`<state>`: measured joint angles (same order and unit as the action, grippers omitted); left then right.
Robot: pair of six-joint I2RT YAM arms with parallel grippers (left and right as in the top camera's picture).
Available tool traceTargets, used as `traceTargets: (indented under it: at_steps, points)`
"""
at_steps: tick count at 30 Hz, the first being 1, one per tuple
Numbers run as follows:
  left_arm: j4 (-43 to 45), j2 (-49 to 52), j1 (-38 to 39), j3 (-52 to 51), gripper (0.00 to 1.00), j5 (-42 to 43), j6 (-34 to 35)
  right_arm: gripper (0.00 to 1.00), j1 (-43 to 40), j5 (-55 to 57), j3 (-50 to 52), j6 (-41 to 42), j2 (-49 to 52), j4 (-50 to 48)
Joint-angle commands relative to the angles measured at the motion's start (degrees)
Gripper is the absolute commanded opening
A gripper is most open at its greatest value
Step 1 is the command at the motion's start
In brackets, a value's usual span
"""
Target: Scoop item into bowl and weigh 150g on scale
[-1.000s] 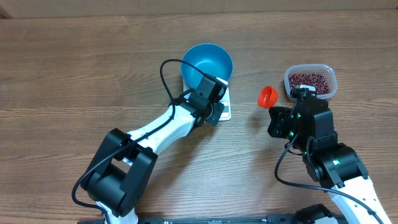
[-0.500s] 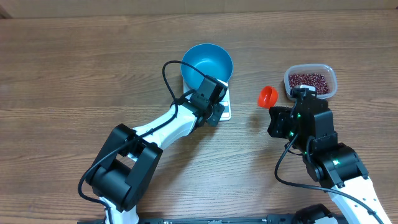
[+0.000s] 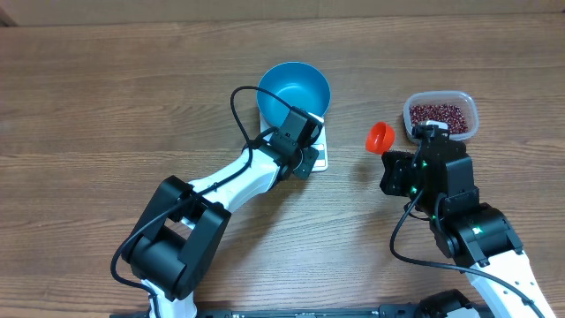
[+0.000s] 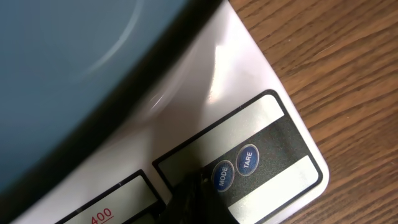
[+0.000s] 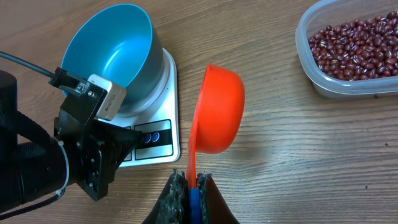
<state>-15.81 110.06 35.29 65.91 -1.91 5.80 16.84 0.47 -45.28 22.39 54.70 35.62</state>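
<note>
The blue bowl stands on the white scale, and nothing shows inside it. My left gripper is shut, its dark tip resting on the scale's button panel just left of the MODE button. My right gripper is shut on the handle of an orange scoop, held on edge above the table between scale and tub. No beans show in the scoop. The item, dark red-brown beans, lies in a clear tub at the right.
The left arm stretches across the table's middle to the scale, with a black cable looping over it. The right arm stands just in front of the tub. Bare wood table lies to the left and far side.
The left arm's lower links have shifted slightly to the right. Both grippers, the scoop and the bowl stay where they were.
</note>
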Motion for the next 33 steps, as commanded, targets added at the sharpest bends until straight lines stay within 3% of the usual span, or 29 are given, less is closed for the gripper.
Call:
traceTargets:
  at_steps: [1,10,19,26,33]
  points:
    - [-0.6,1.6,0.8,0.0,0.04,1.2,0.2,0.03,-0.5,1.0,-1.7,-0.4,-0.2,-0.3]
    - [-0.9,-11.8,0.8,2.8,0.04,9.0,0.2,0.04,-0.5,2.6,-1.7,-0.4,-0.2,-0.4]
    - [-8.2,-24.4,0.8,2.8,0.04,0.6,-2.9,0.04,-0.5,4.4,-1.7,-4.1,-0.2,-0.8]
    - [-13.1,-22.6,0.8,2.7,0.04,0.0,-3.3,0.04,-0.5,2.8,-1.7,-4.9,-0.2,-0.9]
    - [-12.9,-13.9,0.8,2.7,0.04,-1.9,-3.3,0.04,-0.5,2.8,-1.7,-4.9,-0.2,-0.8]
